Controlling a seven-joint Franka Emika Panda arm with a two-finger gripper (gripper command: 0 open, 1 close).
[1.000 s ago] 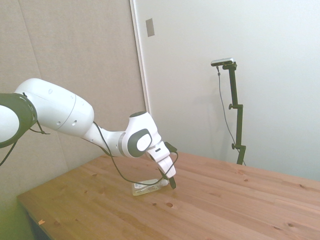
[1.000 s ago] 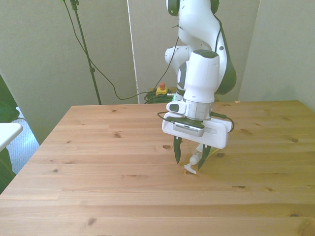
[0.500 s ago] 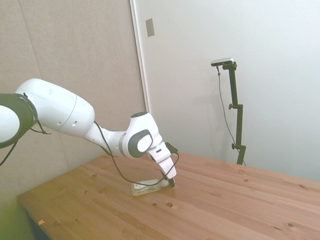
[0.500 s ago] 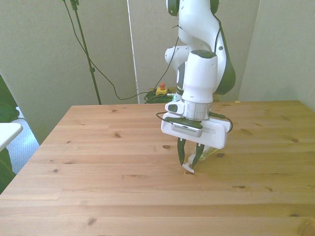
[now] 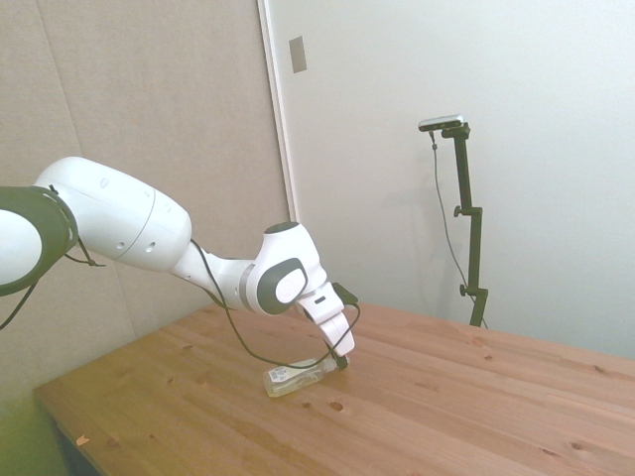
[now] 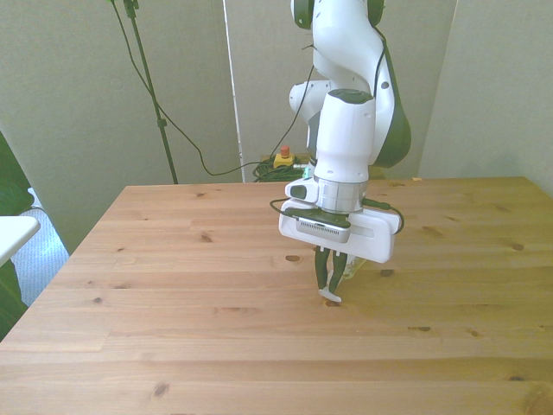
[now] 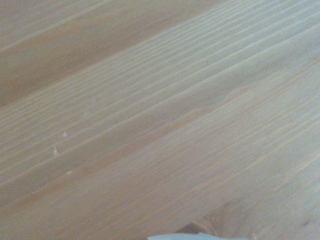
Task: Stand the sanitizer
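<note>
White label on the sanitizer (image 5: 294, 377) is too small to read. The fingers (image 6: 323, 275) pinch its pump end, with it still lying on the desk (image 6: 173, 285); the gripper (image 6: 329, 278) hides its body in front.

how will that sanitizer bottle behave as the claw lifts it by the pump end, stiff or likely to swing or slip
The sanitizer looks like rigid clear plastic, so it probably won't flex. The claw pinches only the narrow pump end, with the liquid-filled body still lying on the table, so it may pivot or sag in the grip. Slim and round-looking, it would likely tip easily once stood, and might roll if dropped.
</note>
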